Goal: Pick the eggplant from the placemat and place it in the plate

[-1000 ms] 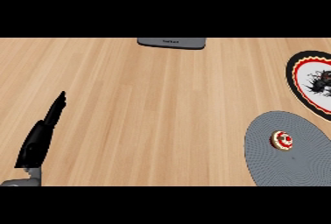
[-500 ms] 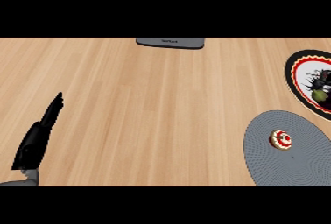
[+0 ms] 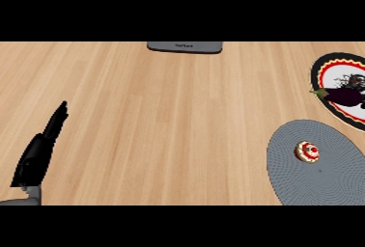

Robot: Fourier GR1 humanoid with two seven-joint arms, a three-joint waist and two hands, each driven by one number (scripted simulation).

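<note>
Showing one left hand (image 3: pixel 39 154), fingers straight | one eggplant (image 3: pixel 347 96) | one plate (image 3: pixel 335 77) | one placemat (image 3: pixel 335 181)

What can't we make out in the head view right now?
- Right robot hand: not in the head view at all.
- Plate: its right part is cut off by the picture's right edge.
- Grey placemat: its lower right runs past the edge.
- Dark grey object at the counter's far edge: only a strip shows.

Dark eggplant (image 3: pixel 346 96) lying on patterned plate (image 3: pixel 329 72)
</note>
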